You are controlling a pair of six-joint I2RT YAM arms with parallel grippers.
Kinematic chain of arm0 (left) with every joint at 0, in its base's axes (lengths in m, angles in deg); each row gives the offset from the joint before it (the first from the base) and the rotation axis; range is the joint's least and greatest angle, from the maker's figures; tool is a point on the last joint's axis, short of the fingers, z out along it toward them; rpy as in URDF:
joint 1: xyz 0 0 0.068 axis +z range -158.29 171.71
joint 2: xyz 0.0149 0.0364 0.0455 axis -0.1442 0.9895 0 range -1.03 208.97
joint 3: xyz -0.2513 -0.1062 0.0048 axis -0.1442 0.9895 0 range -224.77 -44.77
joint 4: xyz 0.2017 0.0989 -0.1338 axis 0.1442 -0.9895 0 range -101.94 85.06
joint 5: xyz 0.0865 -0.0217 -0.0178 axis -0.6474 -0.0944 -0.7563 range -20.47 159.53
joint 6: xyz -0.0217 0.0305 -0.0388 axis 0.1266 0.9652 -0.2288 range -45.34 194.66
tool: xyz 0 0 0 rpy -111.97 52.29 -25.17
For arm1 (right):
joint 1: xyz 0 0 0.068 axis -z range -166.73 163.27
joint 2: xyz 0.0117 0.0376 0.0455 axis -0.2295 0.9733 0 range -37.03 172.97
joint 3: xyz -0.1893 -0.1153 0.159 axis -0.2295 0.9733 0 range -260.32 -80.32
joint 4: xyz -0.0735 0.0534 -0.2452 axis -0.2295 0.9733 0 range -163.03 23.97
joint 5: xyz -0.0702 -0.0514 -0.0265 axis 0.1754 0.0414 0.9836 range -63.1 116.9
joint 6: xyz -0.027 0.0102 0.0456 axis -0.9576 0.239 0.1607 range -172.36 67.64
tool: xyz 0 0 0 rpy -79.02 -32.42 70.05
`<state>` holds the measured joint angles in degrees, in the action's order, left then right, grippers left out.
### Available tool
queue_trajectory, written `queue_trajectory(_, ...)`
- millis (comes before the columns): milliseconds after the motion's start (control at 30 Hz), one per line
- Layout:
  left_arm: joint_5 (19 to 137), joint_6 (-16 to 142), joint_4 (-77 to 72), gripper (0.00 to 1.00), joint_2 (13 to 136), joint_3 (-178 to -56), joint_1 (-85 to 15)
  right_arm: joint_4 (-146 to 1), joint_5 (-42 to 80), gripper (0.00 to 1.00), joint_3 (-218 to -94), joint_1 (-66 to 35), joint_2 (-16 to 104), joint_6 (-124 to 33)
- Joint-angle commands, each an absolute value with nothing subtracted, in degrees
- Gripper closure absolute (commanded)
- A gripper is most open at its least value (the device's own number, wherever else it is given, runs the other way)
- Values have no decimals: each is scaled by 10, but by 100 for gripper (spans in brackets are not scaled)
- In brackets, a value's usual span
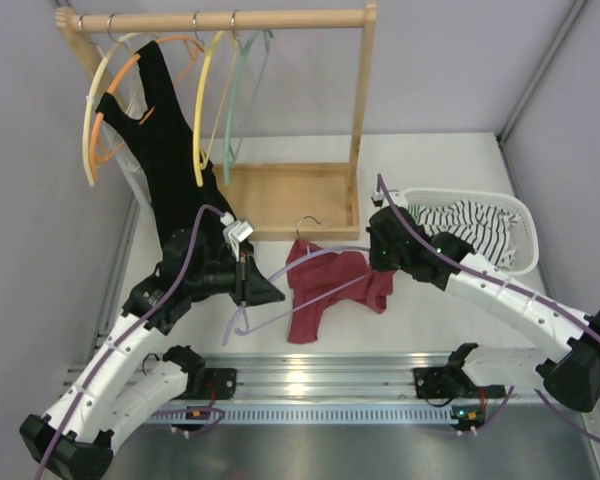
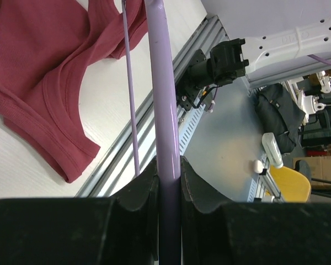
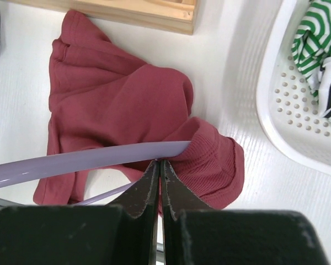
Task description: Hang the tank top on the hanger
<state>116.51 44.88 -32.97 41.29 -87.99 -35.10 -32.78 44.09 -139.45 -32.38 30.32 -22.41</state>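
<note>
Nothing legible anywhere from where I stand. The white plastic arm segment (image 2: 289, 40) in the left wrist view carries a faint marking (pale grey on white), too blurred to read as letters or numbers.

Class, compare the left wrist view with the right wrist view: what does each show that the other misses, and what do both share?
Only the left wrist view: the left tool clamped on the lavender hanger, the aluminium rail, and a yellow chair beyond. Only the right wrist view: the shut right tool, the white basket holding striped cloth, and the wooden rack base. Both: the lavender hanger and the maroon tank top.
</note>
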Motion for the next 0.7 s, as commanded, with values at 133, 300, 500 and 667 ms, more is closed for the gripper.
queue_trajectory(133, 1186, 492, -348, 100, 413, -905, -356, -309, 493, 100, -1438, -330, 299, -234)
queue_trajectory(300, 1211, 484, -346, 100, 410, -899, -356, -321, 490, 100, -1443, -329, 299, -247)
queue_trajectory(500, 1221, 443, -281, 100, 408, -871, -356, -371, 397, 100, -1439, -329, 283, -285)
queue_trajectory(667, 1211, 416, -221, 100, 414, -850, -362, -402, 331, 100, -1426, -337, 263, -304)
